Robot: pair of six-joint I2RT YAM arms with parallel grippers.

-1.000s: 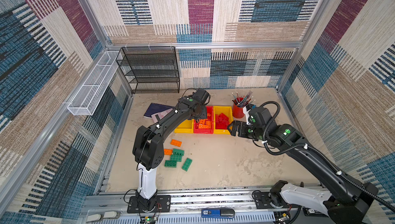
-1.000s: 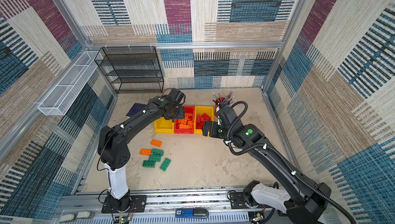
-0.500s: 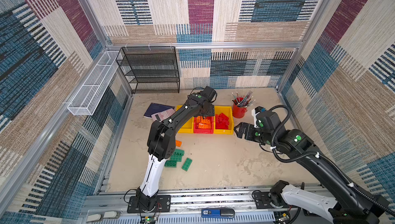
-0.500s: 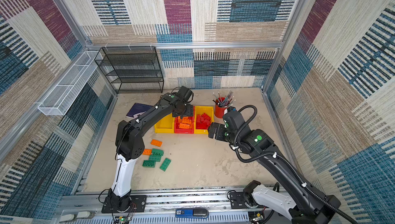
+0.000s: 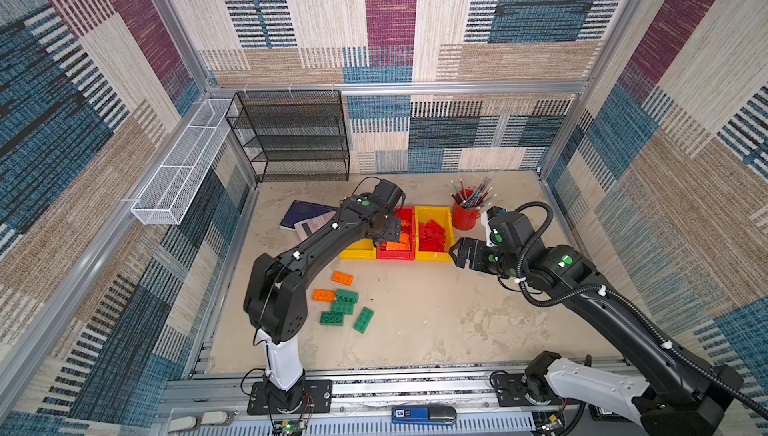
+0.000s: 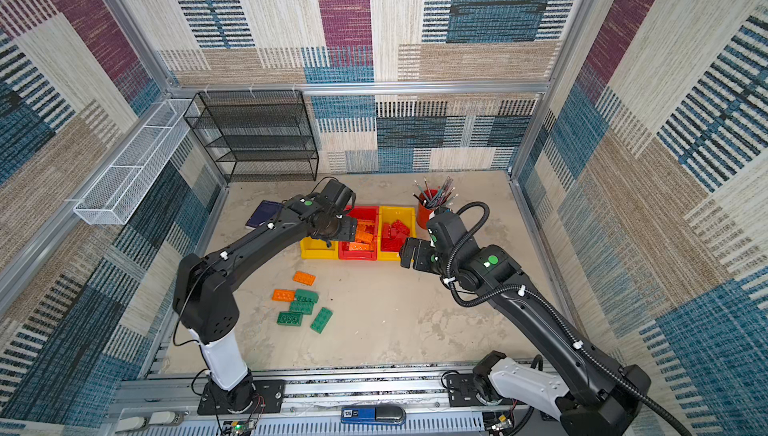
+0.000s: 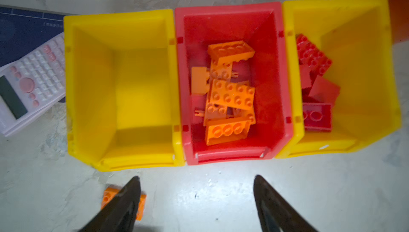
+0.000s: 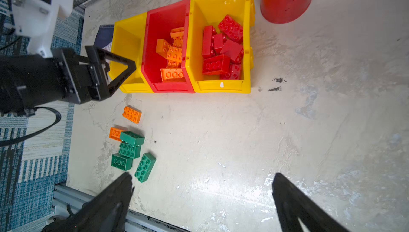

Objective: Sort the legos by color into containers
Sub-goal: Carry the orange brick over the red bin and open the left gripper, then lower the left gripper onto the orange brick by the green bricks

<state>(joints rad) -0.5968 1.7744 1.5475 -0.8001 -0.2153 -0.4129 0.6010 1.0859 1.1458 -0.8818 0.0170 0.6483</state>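
Beige tabletop (image 5: 436,309) holds green studded plastic bricks (image 8: 129,150): likely light, rigid, slick; pinch long sides. Left gripper (image 7: 197,177) and right gripper (image 8: 202,175) gape empty.

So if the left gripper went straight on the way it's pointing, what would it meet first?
Most likely the orange bricks piled in the red bin: the left gripper hangs over it, jaws open, pointing down. It might catch the near rim instead; depth is unclear.

Bright even light, blurred wrist views
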